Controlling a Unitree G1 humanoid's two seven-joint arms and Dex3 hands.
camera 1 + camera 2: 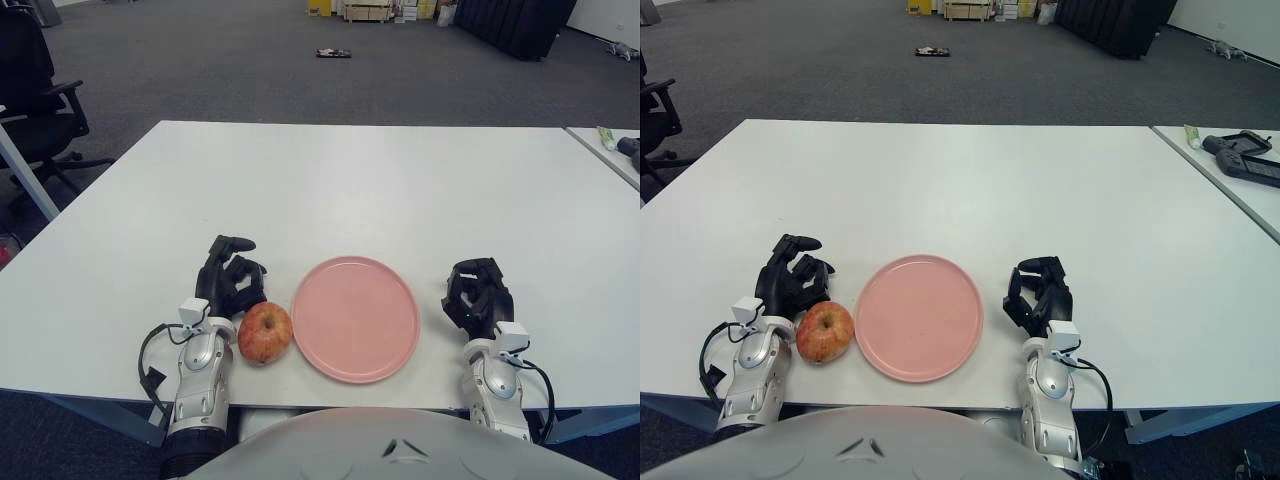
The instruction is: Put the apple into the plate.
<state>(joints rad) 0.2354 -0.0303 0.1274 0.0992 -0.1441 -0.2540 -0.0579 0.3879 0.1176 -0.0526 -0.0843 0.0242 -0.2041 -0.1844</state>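
A red-yellow apple point(265, 333) sits on the white table near its front edge, touching or almost touching the left rim of an empty pink plate point(355, 318). My left hand point(232, 272) shows just behind and to the left of the apple, fingers loosely bent, holding nothing. My right hand point(478, 292) shows to the right of the plate, a short gap away, with its fingers relaxed and nothing in them.
The white table point(350, 180) stretches far behind the plate. A second table point(1230, 190) at the right carries dark devices point(1245, 160). A black office chair point(35, 90) stands at the far left.
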